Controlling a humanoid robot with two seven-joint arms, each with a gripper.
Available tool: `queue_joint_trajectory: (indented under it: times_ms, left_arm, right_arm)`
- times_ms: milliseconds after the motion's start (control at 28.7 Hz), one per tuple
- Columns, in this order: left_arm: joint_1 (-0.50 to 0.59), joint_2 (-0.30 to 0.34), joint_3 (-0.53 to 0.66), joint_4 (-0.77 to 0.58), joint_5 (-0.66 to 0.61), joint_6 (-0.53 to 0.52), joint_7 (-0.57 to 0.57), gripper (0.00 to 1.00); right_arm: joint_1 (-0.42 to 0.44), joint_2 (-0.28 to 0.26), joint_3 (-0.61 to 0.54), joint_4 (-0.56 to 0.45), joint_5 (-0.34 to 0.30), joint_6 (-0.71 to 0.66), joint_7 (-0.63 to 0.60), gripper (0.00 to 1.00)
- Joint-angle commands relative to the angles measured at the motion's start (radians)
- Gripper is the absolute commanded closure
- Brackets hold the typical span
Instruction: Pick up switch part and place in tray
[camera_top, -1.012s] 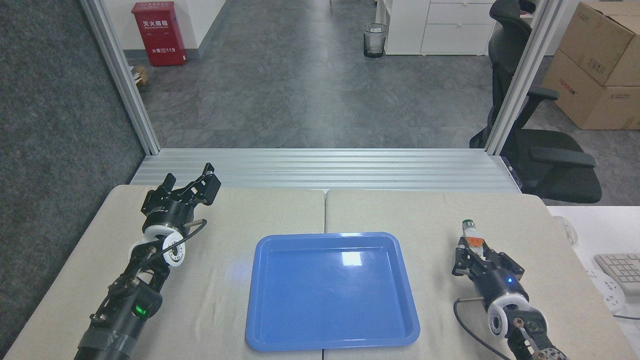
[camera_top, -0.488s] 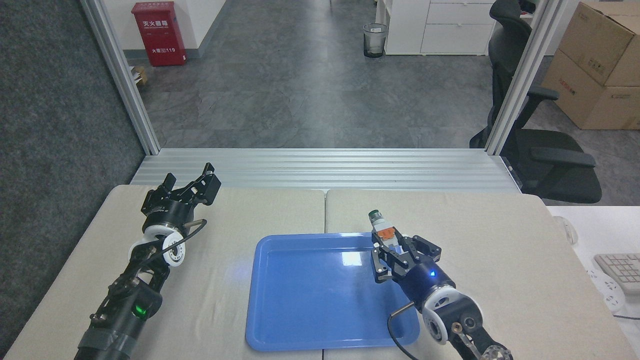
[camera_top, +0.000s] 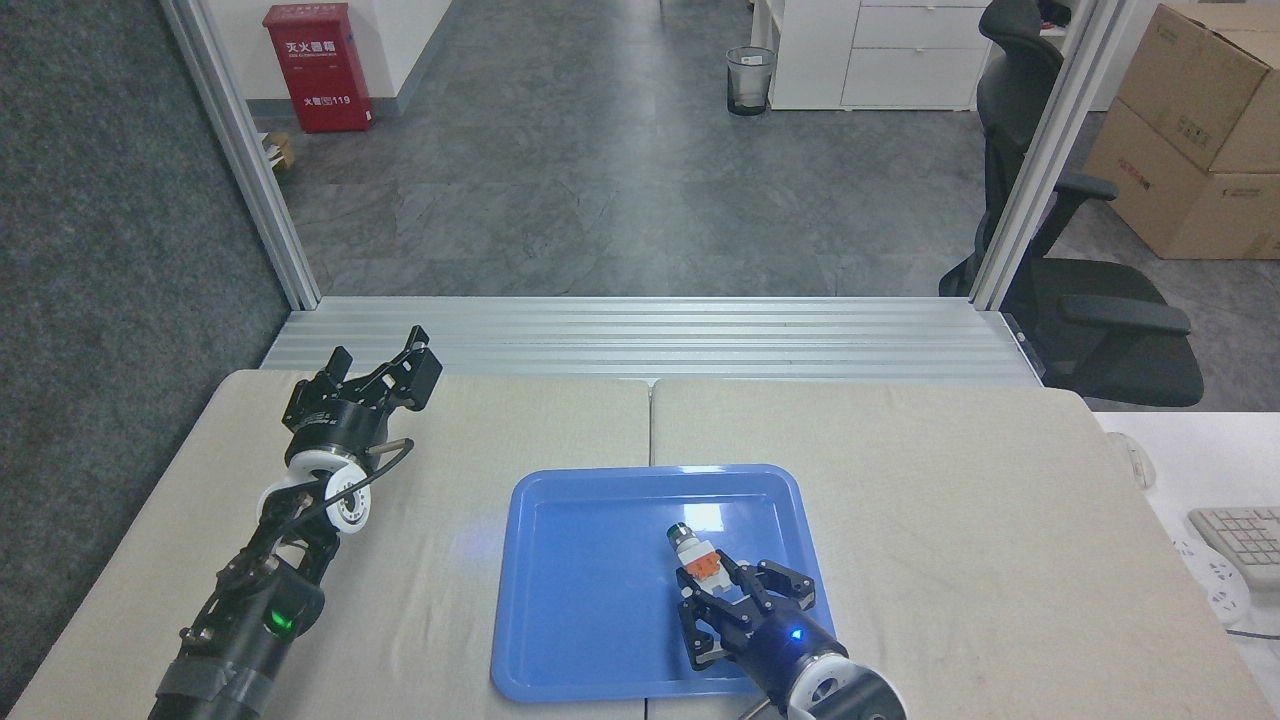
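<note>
The switch part (camera_top: 693, 556), white with an orange patch and a dark round end, is over the inside of the blue tray (camera_top: 590, 590), right of its middle. My right gripper (camera_top: 722, 592) is opening around it from below and comes in from the bottom edge over the tray's right half. I cannot tell whether the part touches the tray floor. My left gripper (camera_top: 388, 368) stands open near the table's far left corner, well away from the tray, with nothing between its fingers.
Beige table halves (camera_top: 960, 480) meet at a seam behind the tray. A white side desk with a keyboard (camera_top: 1245, 540) lies at the right. Aluminium rails (camera_top: 650, 340) run along the far edge; an office chair (camera_top: 1090, 310) stands beyond.
My right gripper has carried the switch part left and toward me, from beside the tray's right side to over the tray's inside. The left arm has not moved.
</note>
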Motion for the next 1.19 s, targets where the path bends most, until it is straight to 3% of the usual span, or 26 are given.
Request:
queue_joint_trajectory:
  times_ms: [0,140,174,209,244,279,314,384,453,523,628,733,1012,1151]
  left_arm:
    - [0.000,0.000,-0.001,0.000,0.000,0.001,0.000,0.00]
    - [0.000,0.000,0.001,0.000,0.000,0.001,0.000,0.00]
    - [0.000,0.000,-0.001,0.000,0.000,0.001,0.000,0.00]
    - [0.000,0.000,0.001,0.000,0.000,0.001,0.000,0.00]
    - [0.000,0.000,-0.001,0.000,0.000,-0.001,0.000,0.00]
    - [0.000,0.000,-0.001,0.000,0.000,0.001,0.000,0.00]
    - [0.000,0.000,-0.001,0.000,0.000,0.001,0.000,0.00]
    - [0.000,-0.001,-0.001,0.000,0.000,0.001,0.000,0.00]
    - [0.000,0.000,-0.001,0.000,0.000,0.001,0.000,0.00]
    - [0.000,0.000,-0.001,0.000,0.000,0.001,0.000,0.00]
    - [0.000,0.000,-0.001,0.000,0.000,0.001,0.000,0.00]
    - [0.000,0.000,-0.001,0.000,0.000,0.001,0.000,0.00]
    - [0.000,0.000,0.001,0.000,0.000,0.001,0.000,0.00]
    - [0.000,0.000,-0.001,0.000,0.000,-0.001,0.000,0.00]
  right_arm:
    - [0.011,0.021,0.070,0.082,0.008,0.054,-0.001,0.26]
    - [0.008,0.024,0.035,0.080,-0.002,0.061,-0.007,0.16]
    - [0.005,0.032,0.000,0.082,-0.007,0.062,-0.015,0.09]
    - [-0.020,0.073,-0.076,0.080,-0.013,0.059,-0.033,0.03]
    - [-0.056,0.142,-0.176,0.079,-0.018,0.058,-0.065,0.02]
    - [-0.076,0.174,-0.236,0.079,-0.016,0.056,-0.082,0.02]
    - [-0.101,0.199,-0.297,0.079,-0.016,0.051,-0.100,0.03]
    - [-0.179,0.197,-0.393,0.079,-0.016,0.036,-0.130,0.03]
    - [-0.234,0.175,-0.430,0.083,-0.015,0.007,-0.136,0.03]
    - [-0.261,0.104,-0.434,0.096,-0.013,-0.025,-0.136,0.03]
    - [-0.265,-0.061,-0.434,0.143,-0.013,-0.031,-0.140,0.03]
    - [-0.268,-0.144,-0.438,0.217,-0.013,-0.025,-0.144,0.03]
    - [-0.282,-0.243,-0.467,0.303,-0.018,-0.027,-0.145,0.02]
    - [-0.284,-0.237,-0.499,0.314,-0.018,-0.027,-0.156,0.02]
